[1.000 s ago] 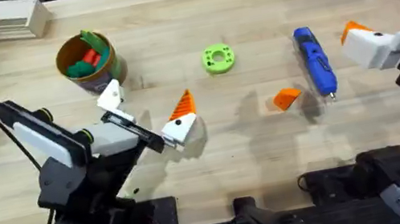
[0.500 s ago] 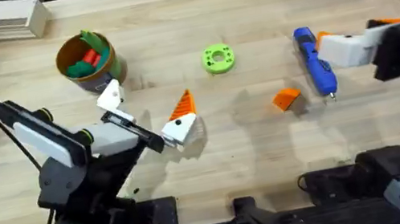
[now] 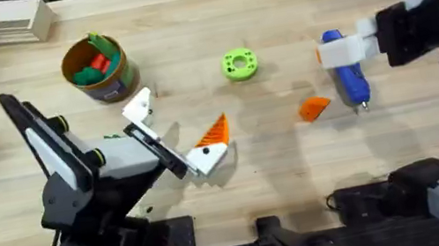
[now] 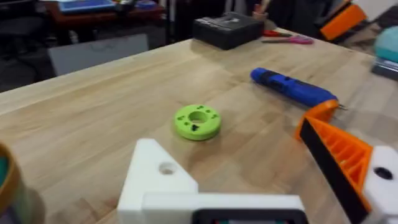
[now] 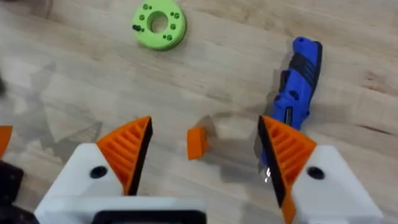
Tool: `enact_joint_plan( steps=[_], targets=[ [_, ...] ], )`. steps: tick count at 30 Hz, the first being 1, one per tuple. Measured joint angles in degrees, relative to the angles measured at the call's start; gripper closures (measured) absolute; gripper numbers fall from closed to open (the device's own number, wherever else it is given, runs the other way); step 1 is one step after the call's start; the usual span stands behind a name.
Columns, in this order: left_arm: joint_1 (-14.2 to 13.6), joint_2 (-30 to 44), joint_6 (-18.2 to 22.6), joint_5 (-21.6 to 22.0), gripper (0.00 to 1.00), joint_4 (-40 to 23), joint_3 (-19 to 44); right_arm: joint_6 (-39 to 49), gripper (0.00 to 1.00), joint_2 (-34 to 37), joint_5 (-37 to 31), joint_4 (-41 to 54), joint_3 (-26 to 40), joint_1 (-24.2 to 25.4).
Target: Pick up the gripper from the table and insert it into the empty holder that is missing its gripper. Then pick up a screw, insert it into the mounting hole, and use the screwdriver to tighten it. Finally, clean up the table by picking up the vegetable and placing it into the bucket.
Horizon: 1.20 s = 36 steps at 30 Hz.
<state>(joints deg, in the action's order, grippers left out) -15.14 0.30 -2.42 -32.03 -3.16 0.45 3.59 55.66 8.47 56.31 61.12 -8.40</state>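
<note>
Right gripper (image 5: 205,149) with fingers spread, hovering over the screwdriver (image 3: 345,71), orange wedge (image 3: 314,108) at its 8 o'clock on the table (image 3: 272,7), left gripper (image 3: 180,129) spread wide, nothing held.

A lime-green plastic ring (image 4: 197,121) lies at the centre on the pale wooden plank tabletop (image 4: 93,106). A blue pen-shaped screwdriver (image 4: 292,87) lies at the upper right. Low in the frame, a bare white angular finger base (image 4: 155,177) stands left, an orange ribbed wedge tip (image 4: 333,152) right.
</note>
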Motion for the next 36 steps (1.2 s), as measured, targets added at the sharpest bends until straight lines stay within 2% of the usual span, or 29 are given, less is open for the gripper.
enact_joint_plan(
  steps=[6, 10, 19, 23, 28, 31, 33, 34, 36],
  targets=[
    [0.00, -0.01, -0.02, -5.99, 0.014, -0.07, 0.00, 3.45, 0.012, -2.45, 0.00, 9.17, 0.02, -0.09],
    [0.00, 0.02, -0.02, -9.25, 0.014, -0.22, 0.00, 4.57, 0.011, -1.94, -0.02, 11.47, -0.20, -1.49],
    [0.00, 0.00, -0.02, -12.36, 0.014, -0.42, 0.00, 4.80, 0.010, 0.14, -2.74, 7.25, -8.55, -9.11],
    [0.00, 0.00, -0.02, -12.61, 0.014, -0.43, 0.00, 4.88, 0.010, 3.46, -3.32, 4.02, -11.66, -9.60],
    [0.00, 0.02, -0.02, -13.01, 0.014, -0.44, 0.00, 5.04, 0.012, 9.08, -3.74, 1.47, -11.89, -9.60],
    [0.00, -0.01, -0.02, -13.03, 0.014, -0.46, 0.00, 5.06, 0.100, 12.00, -3.76, 0.73, -11.89, -9.60],
    [0.00, 0.01, -0.02, -13.05, 0.014, -0.46, 0.00, 5.18, 0.213, 13.43, -3.75, 0.33, -11.89, -9.60],
    [0.00, 0.01, -0.02, -13.09, 0.014, -0.46, 0.00, 5.27, 0.377, 14.59, -3.77, 0.15, -11.91, -9.60],
    [0.00, 0.02, -0.02, -13.19, 0.014, -0.46, 0.00, 5.26, 0.443, 14.80, -3.78, -0.23, -11.91, -9.60]
  ],
)
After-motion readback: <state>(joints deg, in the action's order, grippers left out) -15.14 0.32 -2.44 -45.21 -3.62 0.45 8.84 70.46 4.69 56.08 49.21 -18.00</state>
